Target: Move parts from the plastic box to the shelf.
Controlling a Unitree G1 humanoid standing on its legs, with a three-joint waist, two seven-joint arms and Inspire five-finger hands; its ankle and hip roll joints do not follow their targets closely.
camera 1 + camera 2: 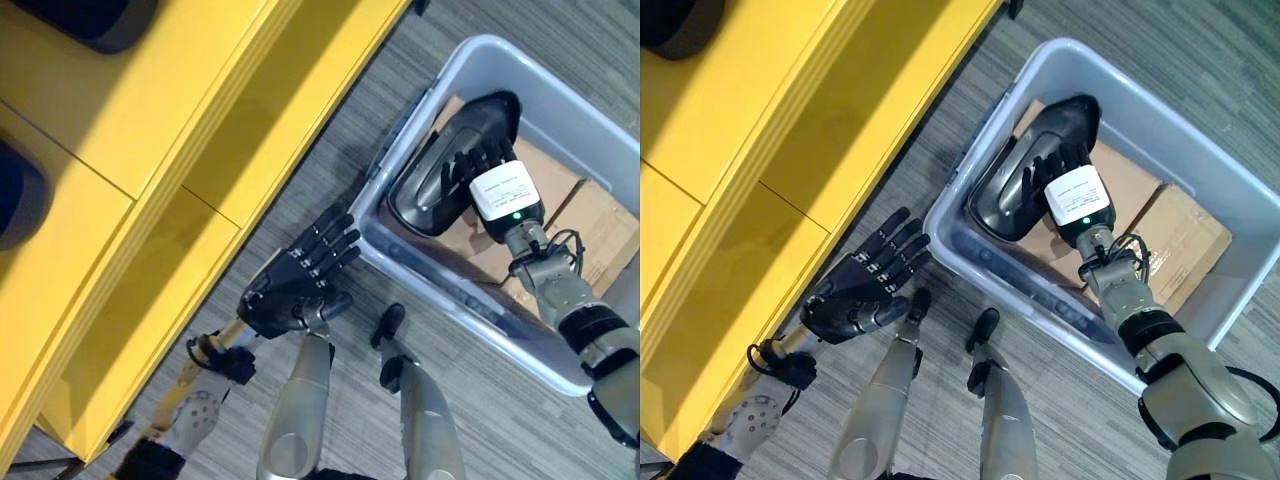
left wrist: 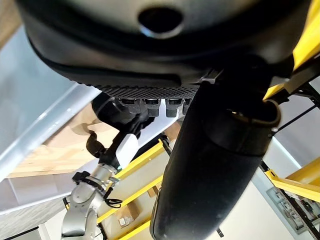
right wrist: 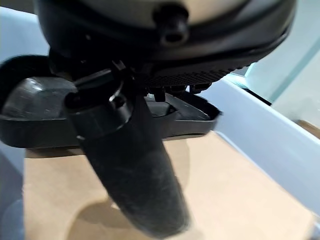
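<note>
A light grey plastic box [image 1: 440,290] stands on the floor at the right. In it a large black moulded part [image 1: 425,185] leans on flat cardboard [image 1: 590,230]. My right hand [image 1: 478,165] reaches down into the box with straight fingers laid over the part's hollow side. In the right wrist view its thumb [image 3: 130,165] sticks out straight below the edge of the part [image 3: 35,110]. My left hand [image 1: 300,280] hovers open over the floor, fingers spread, just outside the box's near-left wall. It holds nothing. The yellow shelf [image 1: 150,130] fills the left.
Two dark parts [image 1: 90,20] [image 1: 20,195] lie on the shelf's upper level at the far left. A strip of grey carpet floor [image 1: 330,160] separates shelf and box. The box wall [image 3: 260,125] rises close beside my right hand.
</note>
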